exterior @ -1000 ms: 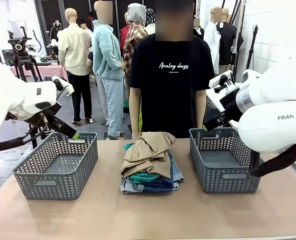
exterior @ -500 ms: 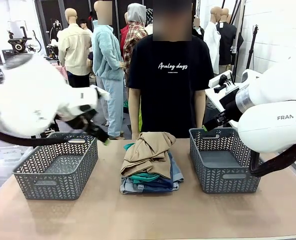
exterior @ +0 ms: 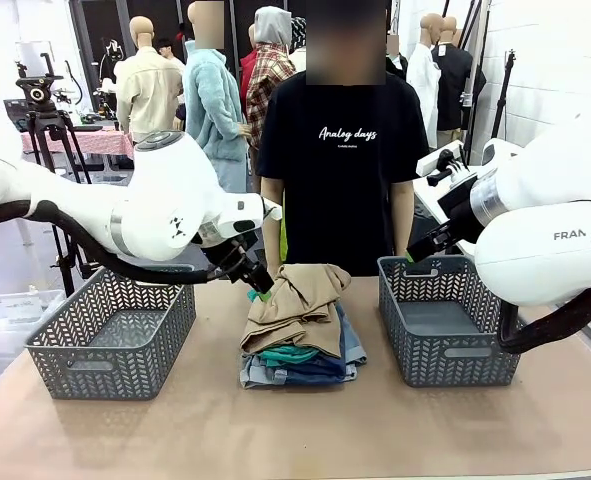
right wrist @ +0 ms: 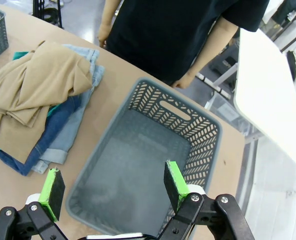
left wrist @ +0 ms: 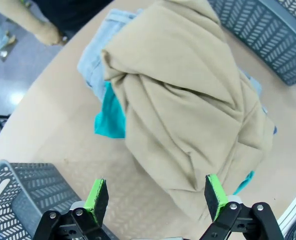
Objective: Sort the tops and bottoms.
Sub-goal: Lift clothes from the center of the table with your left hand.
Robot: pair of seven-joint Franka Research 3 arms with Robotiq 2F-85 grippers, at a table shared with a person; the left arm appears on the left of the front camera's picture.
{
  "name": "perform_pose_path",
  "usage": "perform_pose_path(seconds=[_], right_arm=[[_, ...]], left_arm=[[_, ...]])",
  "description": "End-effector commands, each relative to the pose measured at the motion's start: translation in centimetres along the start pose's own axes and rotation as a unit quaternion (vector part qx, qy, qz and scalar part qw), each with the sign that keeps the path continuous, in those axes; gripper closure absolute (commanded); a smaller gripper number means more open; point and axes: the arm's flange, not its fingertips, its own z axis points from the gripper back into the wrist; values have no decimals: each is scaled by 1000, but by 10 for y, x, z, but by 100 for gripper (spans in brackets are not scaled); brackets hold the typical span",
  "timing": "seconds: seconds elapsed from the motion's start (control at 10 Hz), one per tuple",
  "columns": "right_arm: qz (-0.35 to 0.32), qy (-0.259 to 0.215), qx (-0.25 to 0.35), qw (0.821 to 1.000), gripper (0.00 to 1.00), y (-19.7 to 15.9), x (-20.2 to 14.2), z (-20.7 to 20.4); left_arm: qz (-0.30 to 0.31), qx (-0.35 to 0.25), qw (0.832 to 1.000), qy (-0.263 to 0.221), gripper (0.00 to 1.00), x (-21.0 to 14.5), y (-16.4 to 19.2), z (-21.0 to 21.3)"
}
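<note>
A pile of clothes lies mid-table. On top sits the tan-beige top [exterior: 295, 303] [left wrist: 188, 100] [right wrist: 32, 87]; a teal-green top [exterior: 287, 354] [left wrist: 110, 117] peeks out beneath it, over dark blue denim [exterior: 310, 368] [right wrist: 52, 132] and light denim bottoms [exterior: 353, 345] [left wrist: 95, 62] [right wrist: 80, 112]. My left gripper [exterior: 257, 285] [left wrist: 155, 197] hangs open just above the pile's left rear edge, touching nothing. My right gripper [exterior: 413, 250] [right wrist: 110, 192] stays open over the right basket [exterior: 445, 320] [right wrist: 142, 165], holding nothing.
A second grey basket [exterior: 115, 330] [left wrist: 22, 195] stands empty at the left. A person in a black T-shirt [exterior: 340, 150] stands at the far edge behind the pile, arms down. Bare tabletop [exterior: 295, 430] lies in front.
My left arm has swung right from over the left basket to the left rear edge of the clothes pile. The right arm and the pile have not moved.
</note>
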Motion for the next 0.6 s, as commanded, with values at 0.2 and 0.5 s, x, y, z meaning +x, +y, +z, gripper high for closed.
perform_pose_path(seconds=[0.2, 0.5], right_arm=[[1, -1, -3, 1000, 0, 0, 0, 0], [1, -1, -3, 1000, 0, 0, 0, 0]], left_arm=[[-6, -7, 1000, 0, 0, -4, -7, -1], [-37, 4, 999, -29, 0, 26, -21, -2]])
